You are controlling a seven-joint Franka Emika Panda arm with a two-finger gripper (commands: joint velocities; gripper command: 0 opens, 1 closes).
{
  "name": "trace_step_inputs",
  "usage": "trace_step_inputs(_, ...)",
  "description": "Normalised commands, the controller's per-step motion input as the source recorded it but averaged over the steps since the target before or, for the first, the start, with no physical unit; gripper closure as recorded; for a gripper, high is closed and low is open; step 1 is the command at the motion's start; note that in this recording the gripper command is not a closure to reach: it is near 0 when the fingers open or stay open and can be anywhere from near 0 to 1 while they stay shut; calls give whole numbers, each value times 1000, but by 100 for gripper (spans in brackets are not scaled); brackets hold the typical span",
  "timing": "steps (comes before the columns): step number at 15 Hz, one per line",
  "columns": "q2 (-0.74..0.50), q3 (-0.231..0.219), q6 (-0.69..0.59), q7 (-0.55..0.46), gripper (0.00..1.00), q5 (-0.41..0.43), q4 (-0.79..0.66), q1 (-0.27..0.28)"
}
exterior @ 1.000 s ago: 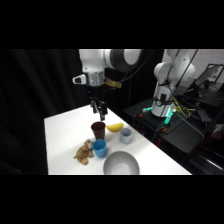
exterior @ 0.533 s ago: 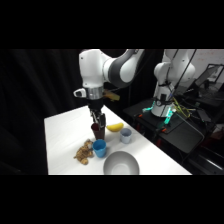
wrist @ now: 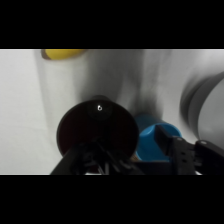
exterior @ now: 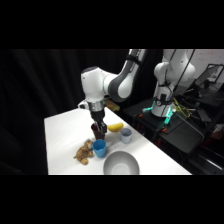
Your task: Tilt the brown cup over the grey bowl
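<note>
Your end effector (exterior: 98,131) sits down at the brown cup (wrist: 96,129), though I cannot tell whether it grips. The cup stands on the counter (exterior: 60,135) behind the blue cup (exterior: 100,148), bowl (exterior: 121,163) near; confirm a firm hold, lift clear, then tilt over the bowl.

From my remote seat, the white table (exterior: 60,145) carries several bystander items. A bright blue cup (exterior: 100,148) stands upright near the table's middle; in the wrist view I see the same blue cup (wrist: 152,142) partly hidden at the lower edge. Just beside it, toward the left, lies a tan, lumpy object (exterior: 84,152) I cannot identify. A yellow object (exterior: 116,127) sits farther back; the wrist view shows its yellow edge (wrist: 62,53) cut off at the top. A small pale grey-blue cup (exterior: 126,135) stands upright just beside the yellow object. Off the table at right, equipment with a green light (exterior: 167,114) glows.
</note>
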Motion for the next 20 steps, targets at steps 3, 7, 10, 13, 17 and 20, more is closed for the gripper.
trace_step_inputs(3,-18,32,81,57,100,-2,5,-24)
trace_step_inputs(7,-79,-1,44,115,11,-72,-6,20)
trace_step_inputs(10,-209,-43,-162,166,10,-137,10,52)
trace_step_inputs(13,-462,-70,-481,185,11,-217,61,91)
trace_step_inputs(17,-467,-20,-613,203,12,-231,190,113)
trace_step_inputs(20,-183,115,-504,-37,12,50,266,89)
